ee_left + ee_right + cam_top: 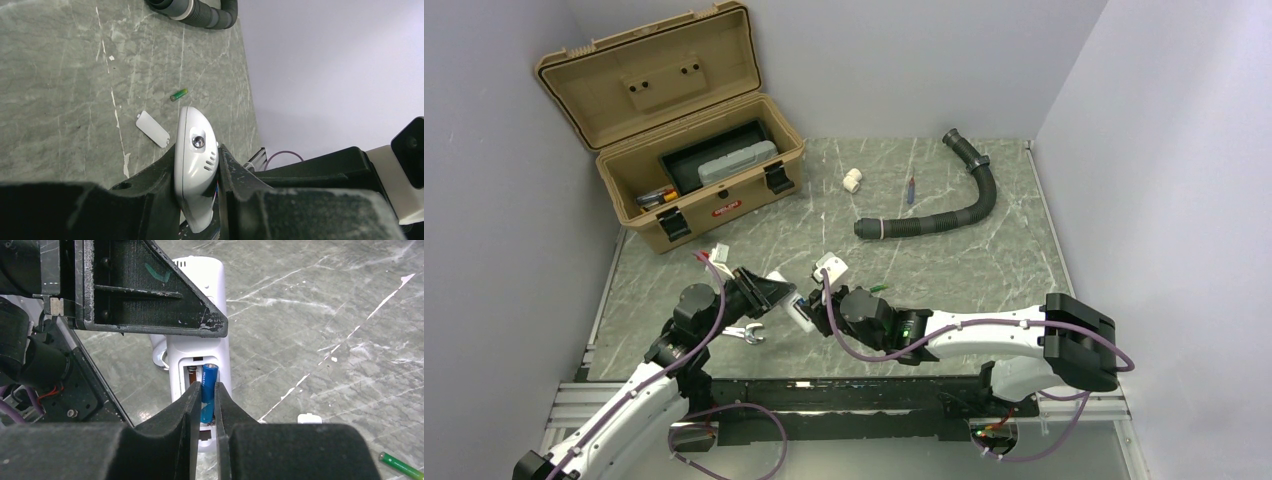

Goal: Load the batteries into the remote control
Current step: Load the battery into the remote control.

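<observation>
Remote control (222, 352): clamped edgewise in my left hand (197, 175), above desk (924, 270). Battery bay (192, 372) uncovered.
Blue battery (209, 382): pinched between fingertips of my right hand (207, 390), lengthwise at bay, upper end clear of fingers. Seated or not: cannot tell.
Green battery (179, 94): loose on desk, just beyond remote control, not touching.
White cover piece (152, 129): flat on desk beside remote control.
Black corrugated hose (944, 210): well beyond remote control.
Tan toolbox (674, 130): lid up, far behind remote control, left side.
</observation>
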Motion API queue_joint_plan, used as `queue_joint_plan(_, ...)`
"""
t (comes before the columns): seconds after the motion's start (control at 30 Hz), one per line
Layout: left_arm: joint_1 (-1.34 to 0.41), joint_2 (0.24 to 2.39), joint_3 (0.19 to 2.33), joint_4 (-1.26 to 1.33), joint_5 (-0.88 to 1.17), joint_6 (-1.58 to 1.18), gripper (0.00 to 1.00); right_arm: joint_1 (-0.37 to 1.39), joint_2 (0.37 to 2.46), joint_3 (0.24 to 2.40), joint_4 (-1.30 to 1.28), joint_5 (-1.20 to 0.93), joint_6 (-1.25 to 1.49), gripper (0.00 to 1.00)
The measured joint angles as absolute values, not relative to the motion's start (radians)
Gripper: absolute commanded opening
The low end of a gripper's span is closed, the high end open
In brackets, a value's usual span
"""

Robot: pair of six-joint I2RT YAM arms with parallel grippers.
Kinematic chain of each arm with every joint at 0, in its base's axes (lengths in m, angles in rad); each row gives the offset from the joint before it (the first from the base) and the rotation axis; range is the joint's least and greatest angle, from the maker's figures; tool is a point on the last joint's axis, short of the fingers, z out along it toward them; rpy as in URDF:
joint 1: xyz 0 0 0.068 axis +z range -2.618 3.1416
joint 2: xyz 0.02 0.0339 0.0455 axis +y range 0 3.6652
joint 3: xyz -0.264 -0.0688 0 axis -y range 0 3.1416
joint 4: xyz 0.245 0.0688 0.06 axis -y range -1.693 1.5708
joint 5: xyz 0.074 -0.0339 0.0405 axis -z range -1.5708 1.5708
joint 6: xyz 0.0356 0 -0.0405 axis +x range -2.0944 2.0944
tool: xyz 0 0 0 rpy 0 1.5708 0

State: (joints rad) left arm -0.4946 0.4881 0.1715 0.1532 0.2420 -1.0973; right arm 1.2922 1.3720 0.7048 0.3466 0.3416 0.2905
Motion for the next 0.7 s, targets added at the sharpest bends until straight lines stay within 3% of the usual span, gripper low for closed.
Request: queue_joint_plan(0.7, -0.495, 0.5, 0.168, 0.163, 0.25, -1.104, 0.0, 1.293, 1.372, 0.701, 0.346, 0.331, 0.287, 0.09)
